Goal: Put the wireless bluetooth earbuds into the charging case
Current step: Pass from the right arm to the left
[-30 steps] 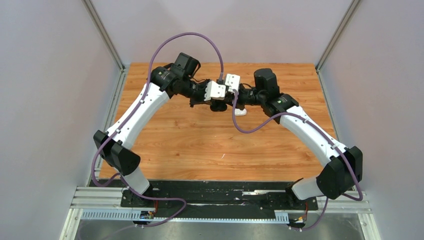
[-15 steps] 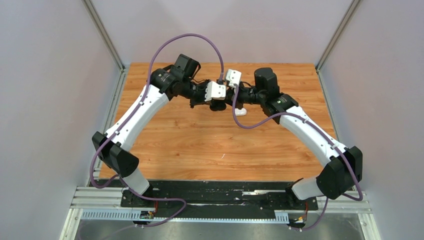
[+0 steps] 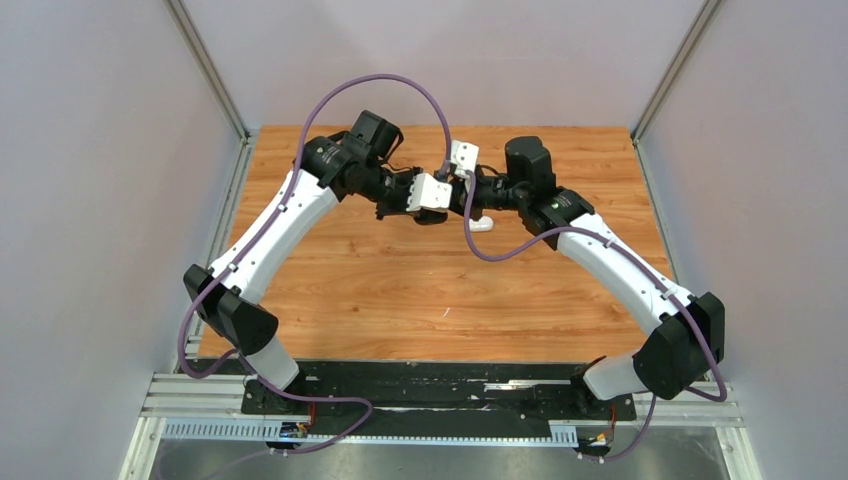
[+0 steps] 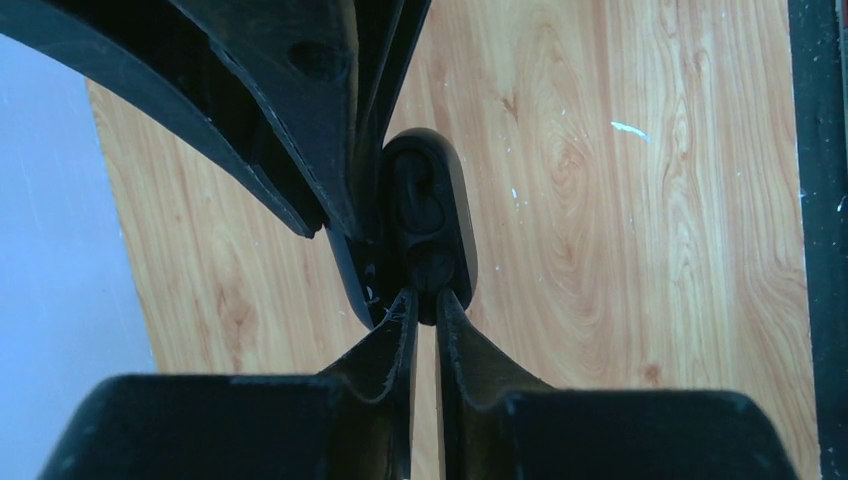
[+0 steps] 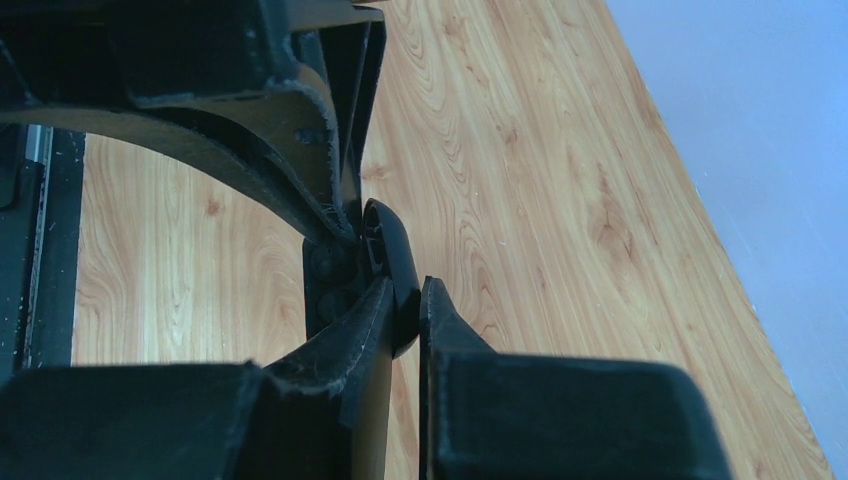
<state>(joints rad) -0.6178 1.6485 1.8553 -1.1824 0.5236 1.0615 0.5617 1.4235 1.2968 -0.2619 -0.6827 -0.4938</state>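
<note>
Meeting above the far middle of the wood-grain tabletop, holding a black pill-shaped plastic charging case up in the air between two arms. Clamping one long edge of the opened case in the right pincer, with both fingers closed down onto the shell. Pressing the tips of the left pincer against the lower recess of the case's inner face, keeping only a thin slit between the fingers. Impossible to tell, black on black, whether pinching one of the earbuds or merely touching one already seated. Leaving a small white rounded plastic object lying on the tabletop just beside the right wrist, too small to identify. Judging by the pose, working on seating an earbud in the black case. Calling next for a short, straight push into the socket, then a slight opening of the left pincer and a clean retreat, with the right pincer steadying the case.
</note>
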